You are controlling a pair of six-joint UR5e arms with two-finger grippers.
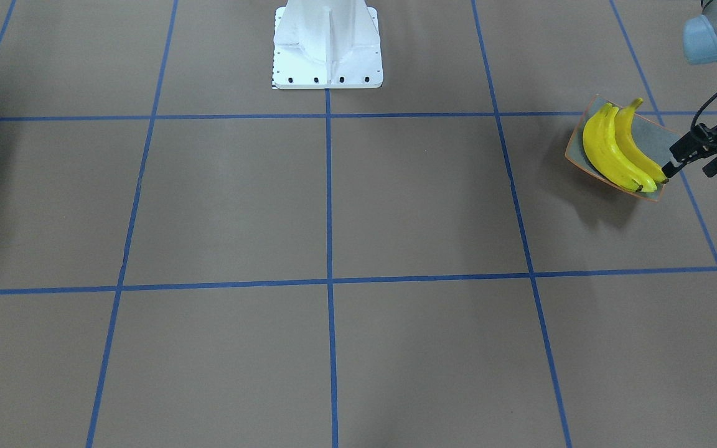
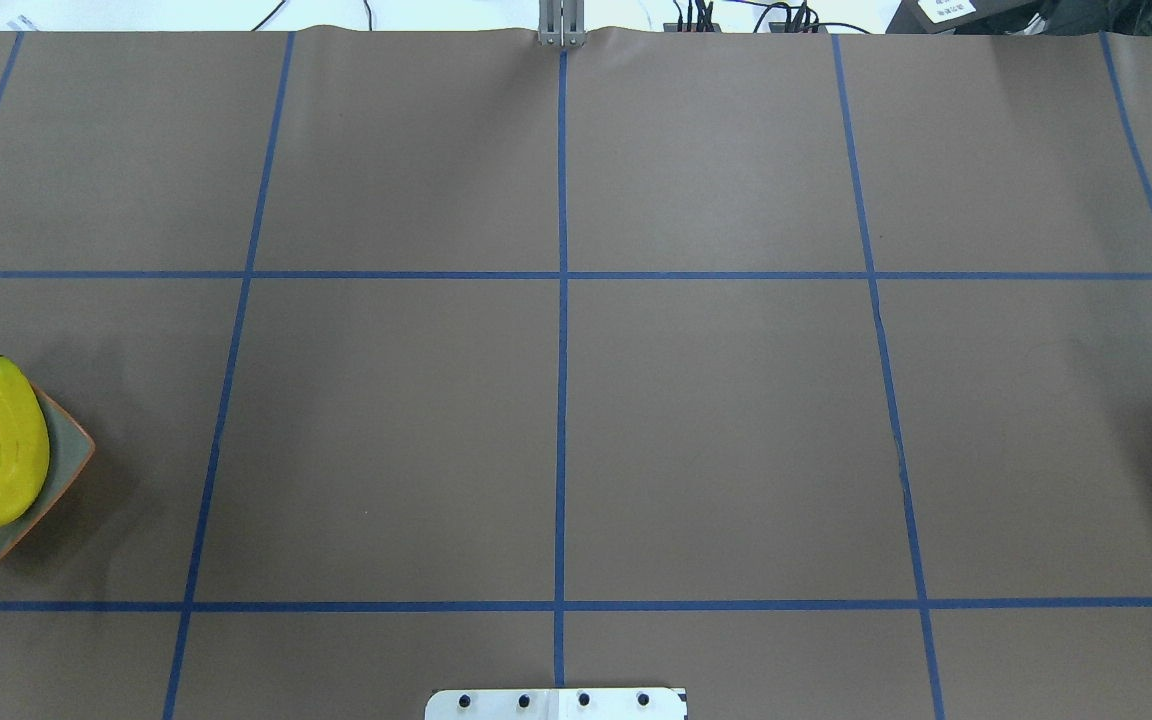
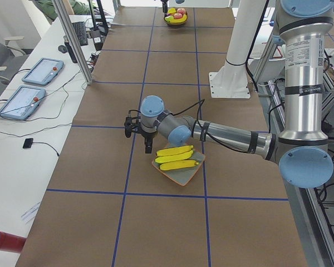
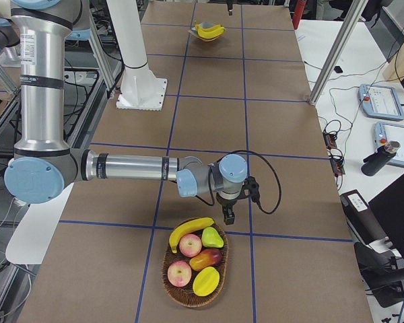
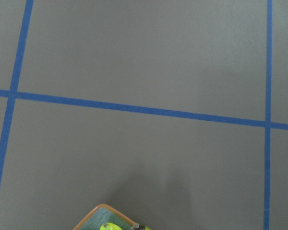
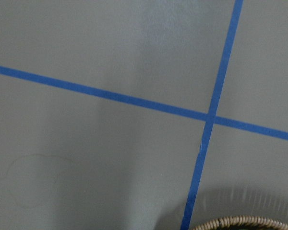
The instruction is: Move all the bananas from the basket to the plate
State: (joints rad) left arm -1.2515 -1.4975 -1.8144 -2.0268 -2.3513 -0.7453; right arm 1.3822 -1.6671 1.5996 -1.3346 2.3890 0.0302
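Three yellow bananas (image 1: 613, 149) lie side by side on the grey, orange-rimmed plate (image 1: 666, 134) at the table's end on my left. The plate (image 2: 61, 455) also sits at the overhead view's left edge, and its corner (image 5: 93, 218) peeks into the left wrist view. My left gripper (image 1: 689, 169) is open beside the plate, one fingertip (image 1: 670, 168) close to the bananas' dark tips, with nothing held. At the other end, the basket (image 4: 172, 279) holds one banana (image 4: 188, 230) among other fruit. My right gripper (image 4: 227, 214) hangs just beyond the basket's rim; it is open.
The basket also carries apples (image 4: 180, 272), a pear (image 4: 211, 237) and other fruit. Its woven rim (image 6: 235, 222) shows at the bottom of the right wrist view. The white robot base (image 1: 327, 46) stands mid-table. Brown paper with blue tape lines covers the table.
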